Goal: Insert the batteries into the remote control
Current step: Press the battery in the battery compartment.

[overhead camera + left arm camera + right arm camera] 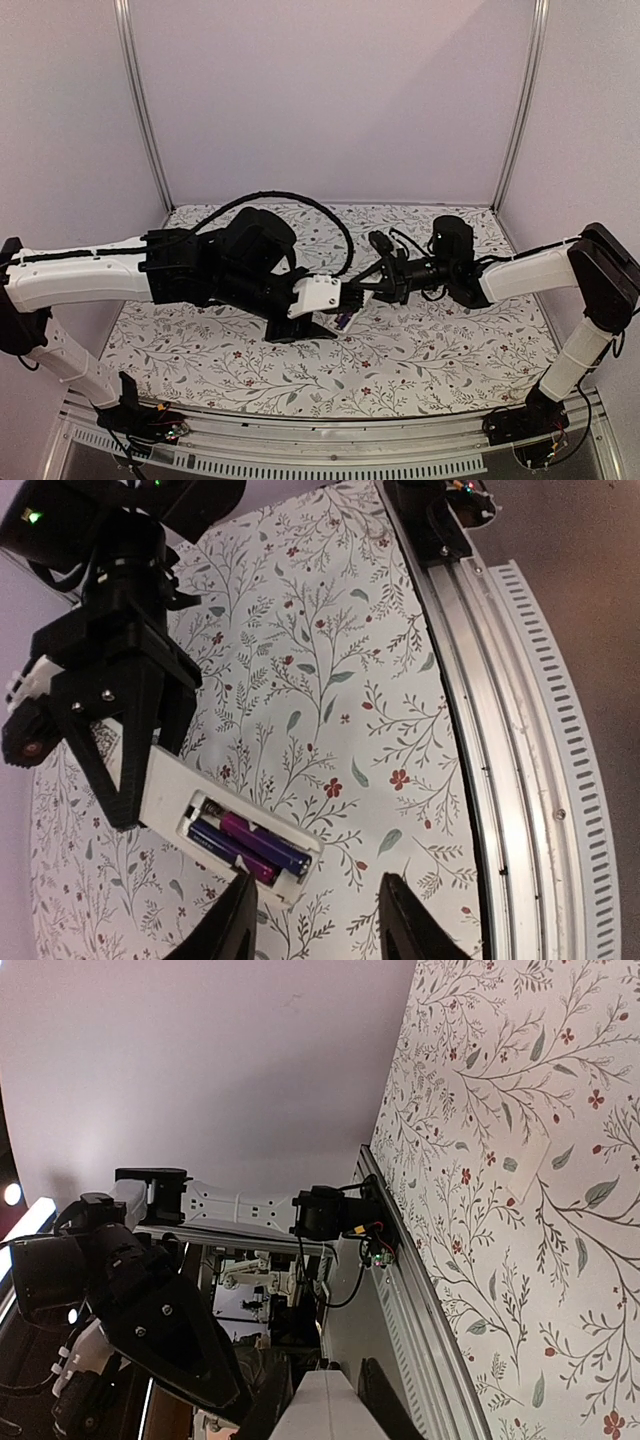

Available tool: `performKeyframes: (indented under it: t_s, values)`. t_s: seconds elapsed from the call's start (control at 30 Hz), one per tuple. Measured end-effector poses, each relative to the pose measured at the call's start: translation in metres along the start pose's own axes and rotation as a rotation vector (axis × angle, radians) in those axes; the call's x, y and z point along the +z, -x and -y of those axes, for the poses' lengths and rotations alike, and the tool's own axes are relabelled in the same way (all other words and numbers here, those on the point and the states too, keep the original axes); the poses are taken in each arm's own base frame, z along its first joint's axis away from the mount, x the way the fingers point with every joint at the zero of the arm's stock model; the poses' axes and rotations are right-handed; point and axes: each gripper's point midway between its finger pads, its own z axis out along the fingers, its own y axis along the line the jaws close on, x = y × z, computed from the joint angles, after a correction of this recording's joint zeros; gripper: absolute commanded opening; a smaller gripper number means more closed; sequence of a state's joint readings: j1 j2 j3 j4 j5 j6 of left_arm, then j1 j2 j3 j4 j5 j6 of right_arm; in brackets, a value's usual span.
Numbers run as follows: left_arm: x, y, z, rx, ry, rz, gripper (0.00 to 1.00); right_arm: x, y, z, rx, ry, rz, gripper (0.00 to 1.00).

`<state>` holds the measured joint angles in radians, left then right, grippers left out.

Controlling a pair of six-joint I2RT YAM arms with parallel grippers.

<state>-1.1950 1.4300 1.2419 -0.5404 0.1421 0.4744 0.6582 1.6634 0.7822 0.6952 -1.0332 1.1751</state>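
both batteries (pixel 245 845) already sit in the remote control (pixel 185 800). my right claw (pixel 145 785) grips it above the surface (pixel 350 630), at 10 o'clock from my open, empty left claw (pixel 318 885). only closing the uncovered compartment (pixel 300 868) seems left.

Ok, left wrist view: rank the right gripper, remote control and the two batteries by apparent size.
1. right gripper
2. remote control, partly hidden by that gripper
3. batteries, the two looking alike, so unranked
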Motion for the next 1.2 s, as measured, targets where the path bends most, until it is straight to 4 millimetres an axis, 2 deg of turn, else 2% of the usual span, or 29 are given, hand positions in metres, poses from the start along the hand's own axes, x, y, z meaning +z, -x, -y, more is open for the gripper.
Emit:
performKeyframes:
  t_s: [0.2, 0.67, 0.97, 1.2]
  values:
    - [0.012, 0.002, 0.012, 0.079, -0.025, -0.019, 0.35, 0.005, -0.005, -0.004, 0.0, 0.005, -0.033, 0.0]
    - [0.018, 0.0, 0.009, 0.138, -0.01, -0.044, 0.26, 0.011, -0.013, -0.005, 0.005, 0.0, -0.065, 0.0]
    - [0.022, -0.004, 0.009, 0.15, -0.008, -0.058, 0.21, 0.013, -0.018, -0.005, 0.002, -0.006, -0.082, 0.0]
    - [0.022, -0.003, 0.011, 0.152, -0.018, -0.052, 0.22, 0.012, -0.02, -0.01, -0.019, 0.001, -0.087, 0.0]
